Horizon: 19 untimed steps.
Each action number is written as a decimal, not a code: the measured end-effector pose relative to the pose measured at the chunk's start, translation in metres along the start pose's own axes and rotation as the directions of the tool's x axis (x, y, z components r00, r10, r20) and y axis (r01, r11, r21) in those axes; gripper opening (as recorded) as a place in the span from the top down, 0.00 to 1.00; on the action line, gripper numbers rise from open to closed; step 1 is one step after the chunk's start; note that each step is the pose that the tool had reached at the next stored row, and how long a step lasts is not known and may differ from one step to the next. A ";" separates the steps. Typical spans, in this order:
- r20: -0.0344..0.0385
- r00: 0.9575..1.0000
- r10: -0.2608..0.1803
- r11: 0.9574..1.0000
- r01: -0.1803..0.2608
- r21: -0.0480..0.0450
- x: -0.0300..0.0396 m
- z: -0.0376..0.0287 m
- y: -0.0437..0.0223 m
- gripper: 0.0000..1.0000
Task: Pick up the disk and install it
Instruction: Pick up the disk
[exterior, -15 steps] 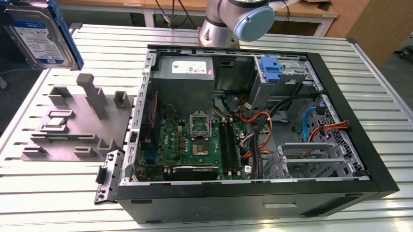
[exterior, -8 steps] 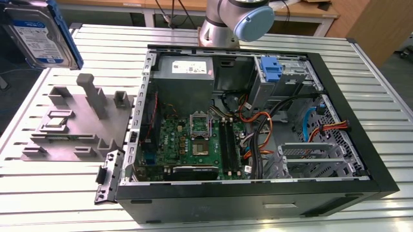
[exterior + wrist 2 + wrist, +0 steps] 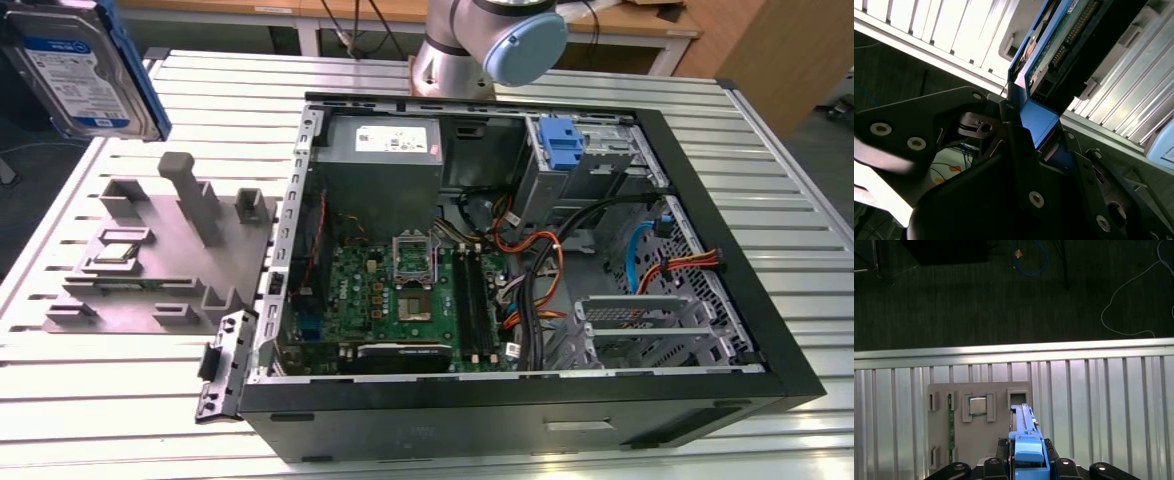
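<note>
The disk, a silver-grey drive with a white-and-blue label in a blue carrier bracket, hangs high above the table at the exterior view's far left, over the grey fixture. In the first wrist view my gripper is shut on the disk, its black fingers pressing the blue bracket from both sides. The second wrist view shows the disk's green circuit-board side and connector, with the blue bracket clamped in my gripper.
A grey fixture plate with upright posts and a small square chip lies on the slatted table. Beside it is the open computer case with motherboard, cables, a blue-handled caddy and a metal drive cage. The arm's base stands behind.
</note>
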<state>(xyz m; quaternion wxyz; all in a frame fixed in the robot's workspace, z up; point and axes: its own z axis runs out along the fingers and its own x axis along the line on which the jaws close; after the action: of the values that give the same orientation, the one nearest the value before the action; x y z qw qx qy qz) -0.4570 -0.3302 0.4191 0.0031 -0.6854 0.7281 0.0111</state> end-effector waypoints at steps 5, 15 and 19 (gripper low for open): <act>0.000 1.000 0.000 1.000 0.000 0.000 0.0000 -0.0013 0.0000 0.63; 0.000 1.000 0.000 1.000 0.000 0.000 -0.0001 -0.0038 0.0000 0.63; 0.000 1.000 0.000 1.000 0.000 0.000 -0.0001 -0.0051 0.0001 0.63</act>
<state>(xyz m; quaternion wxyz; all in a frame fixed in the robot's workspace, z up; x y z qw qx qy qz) -0.4570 -0.3302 0.4242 0.0031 -0.6854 0.7281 0.0110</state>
